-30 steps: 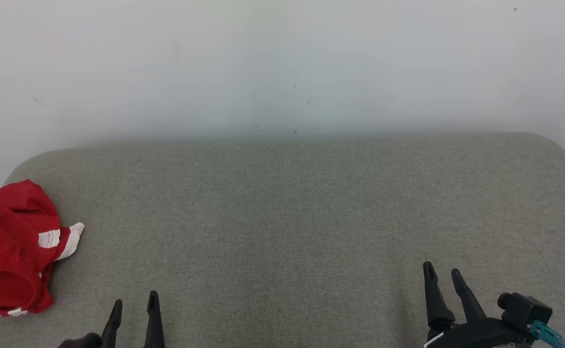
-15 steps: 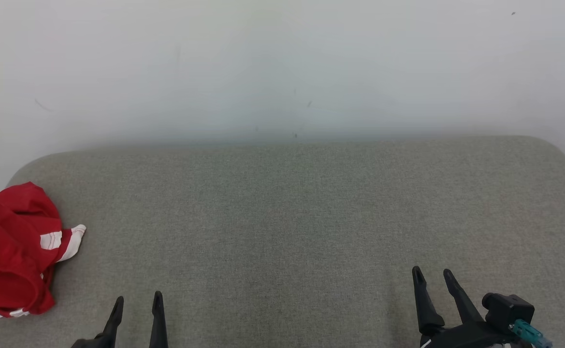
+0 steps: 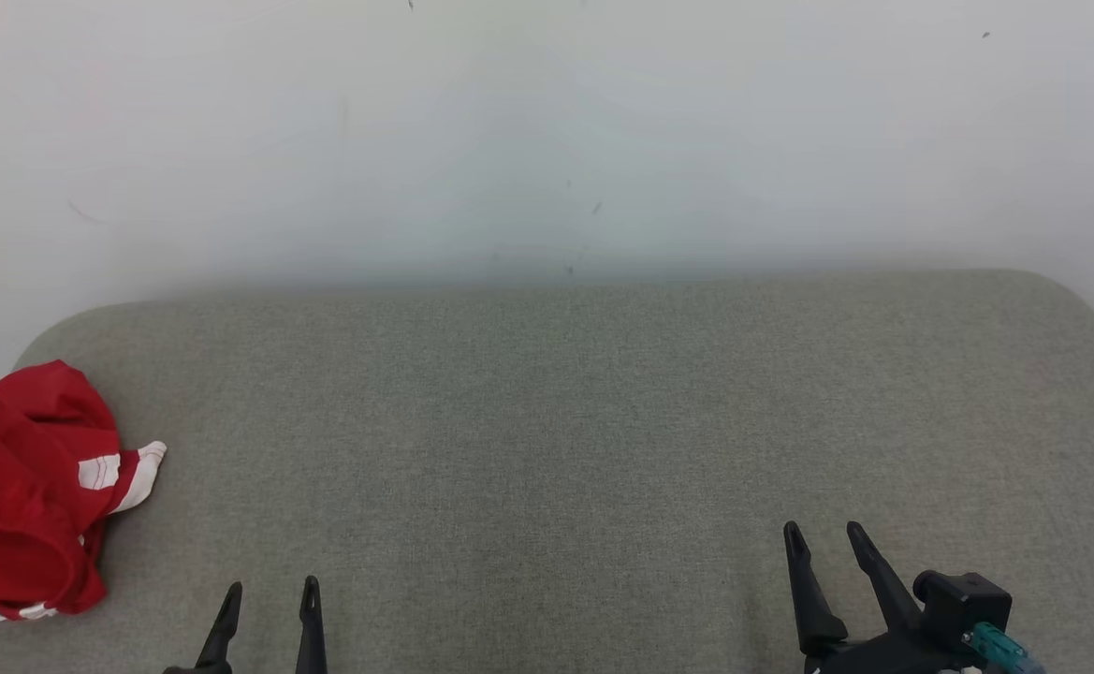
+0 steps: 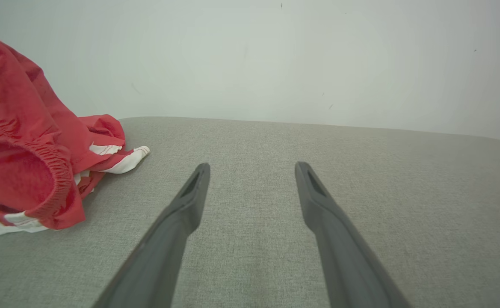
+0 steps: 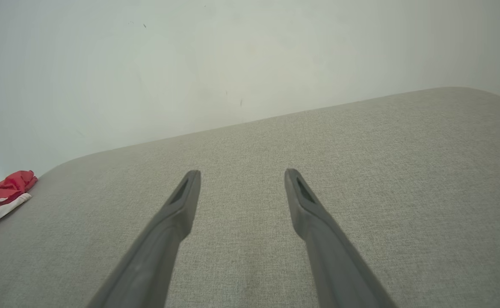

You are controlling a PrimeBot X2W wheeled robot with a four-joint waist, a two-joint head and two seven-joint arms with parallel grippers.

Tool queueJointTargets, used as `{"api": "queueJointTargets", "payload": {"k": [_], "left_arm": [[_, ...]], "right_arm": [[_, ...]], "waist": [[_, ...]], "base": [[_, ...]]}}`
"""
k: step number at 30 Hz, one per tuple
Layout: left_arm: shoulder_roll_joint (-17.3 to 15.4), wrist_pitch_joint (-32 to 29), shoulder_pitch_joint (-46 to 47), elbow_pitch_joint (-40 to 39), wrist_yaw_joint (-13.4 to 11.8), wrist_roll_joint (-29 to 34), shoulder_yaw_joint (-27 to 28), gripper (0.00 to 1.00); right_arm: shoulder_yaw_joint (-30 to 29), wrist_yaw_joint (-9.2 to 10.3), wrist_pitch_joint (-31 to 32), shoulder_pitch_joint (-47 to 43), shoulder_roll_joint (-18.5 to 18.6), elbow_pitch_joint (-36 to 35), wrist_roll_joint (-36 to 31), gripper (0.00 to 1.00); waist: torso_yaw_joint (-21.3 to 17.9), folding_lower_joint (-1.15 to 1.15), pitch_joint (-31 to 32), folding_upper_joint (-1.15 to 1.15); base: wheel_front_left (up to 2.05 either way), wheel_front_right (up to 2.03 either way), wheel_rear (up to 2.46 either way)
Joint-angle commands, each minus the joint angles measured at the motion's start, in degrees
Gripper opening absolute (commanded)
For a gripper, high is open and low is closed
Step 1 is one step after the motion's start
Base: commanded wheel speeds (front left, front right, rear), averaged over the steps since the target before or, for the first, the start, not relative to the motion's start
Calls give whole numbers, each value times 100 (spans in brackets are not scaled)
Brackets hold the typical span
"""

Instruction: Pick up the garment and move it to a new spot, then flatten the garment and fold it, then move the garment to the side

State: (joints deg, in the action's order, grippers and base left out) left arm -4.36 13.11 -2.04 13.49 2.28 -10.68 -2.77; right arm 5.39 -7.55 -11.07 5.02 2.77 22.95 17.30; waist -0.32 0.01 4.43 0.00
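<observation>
Garment: a crumpled red fabric garment with white stripes (image 3: pixel 22 496) lies heaped at the far left edge of the grey woven cushion (image 3: pixel 565 421).
Left gripper (image 3: pixel 271 588): fingers spread and empty, near the heap but not touching it.
Right gripper (image 3: pixel 824 532): spread and empty, well apart from the cloth.
Pick-up: probably best done by the left arm, pinching the gathered elastic waistband (image 4: pixel 57 171) rather than a loose fold.
</observation>
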Motion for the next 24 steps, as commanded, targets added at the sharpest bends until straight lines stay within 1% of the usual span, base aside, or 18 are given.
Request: {"api": "queueJointTargets", "payload": {"k": [1, 7, 15, 20, 24], "left_arm": [[4, 61, -40, 8, -24, 114, 21, 100], [48, 118, -56, 108, -7, 195, 102, 100], [104, 211, -59, 236, 104, 212, 184, 100], [132, 213, -59, 323, 195, -101, 255, 100], [145, 213, -51, 374, 223, -226, 257, 100]], "right_arm": [[17, 10, -41, -8, 15, 6, -121, 100], [45, 11, -93, -22, 17, 50, -282, 100], [95, 12, -162, -26, 18, 122, -405, 100], [123, 12, -178, -29, 19, 149, -330, 100], [89, 12, -194, -42, 18, 163, -450, 100]], "waist": [[-3, -1, 8, 0], [-12, -1, 39, 0], [-23, -1, 74, 0], [-18, -1, 93, 0], [-9, -1, 106, 0]], "base": [[0, 0, 0], [0, 0, 0], [0, 0, 0], [0, 0, 0], [0, 0, 0]]}}
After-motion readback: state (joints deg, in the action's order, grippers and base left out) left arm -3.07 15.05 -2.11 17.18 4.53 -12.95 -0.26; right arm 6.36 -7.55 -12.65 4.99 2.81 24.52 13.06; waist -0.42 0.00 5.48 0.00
